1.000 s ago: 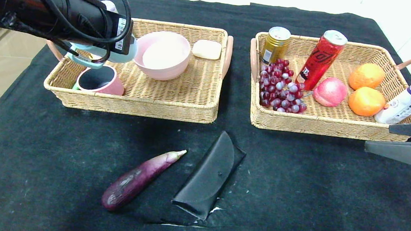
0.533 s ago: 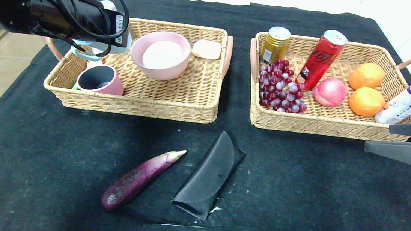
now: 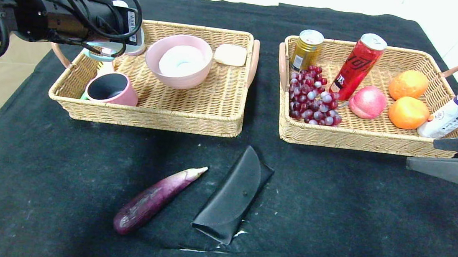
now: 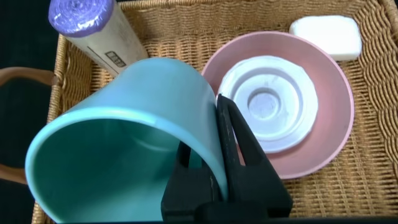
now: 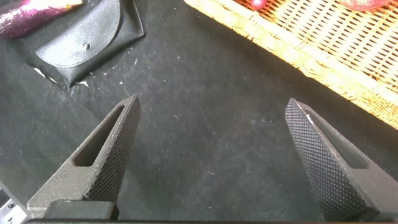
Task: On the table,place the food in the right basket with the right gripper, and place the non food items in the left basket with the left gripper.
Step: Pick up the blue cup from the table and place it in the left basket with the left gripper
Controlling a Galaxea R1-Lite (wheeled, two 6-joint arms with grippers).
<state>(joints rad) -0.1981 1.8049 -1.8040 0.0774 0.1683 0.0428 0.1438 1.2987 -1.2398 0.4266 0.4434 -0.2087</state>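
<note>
Left hand (image 4: 225, 155) is clamped tight on the rim of a teal cup (image 4: 124, 137), smooth thin-walled plastic, one finger inside and one outside, so it hangs tipped over the left basket (image 3: 150, 114), probably for a drop. Just under it sits a pink bowl (image 4: 339, 118) with a white ribbed lid inside; a bit beyond, a white soap bar (image 4: 328, 36). Right hand (image 5: 211, 155) idles wide open, holding nothing, over the black tabletop (image 3: 350, 220). Near it lie a glossy purple eggplant (image 3: 155, 199) and a leathery black case (image 3: 233, 196), both still waiting.
</note>
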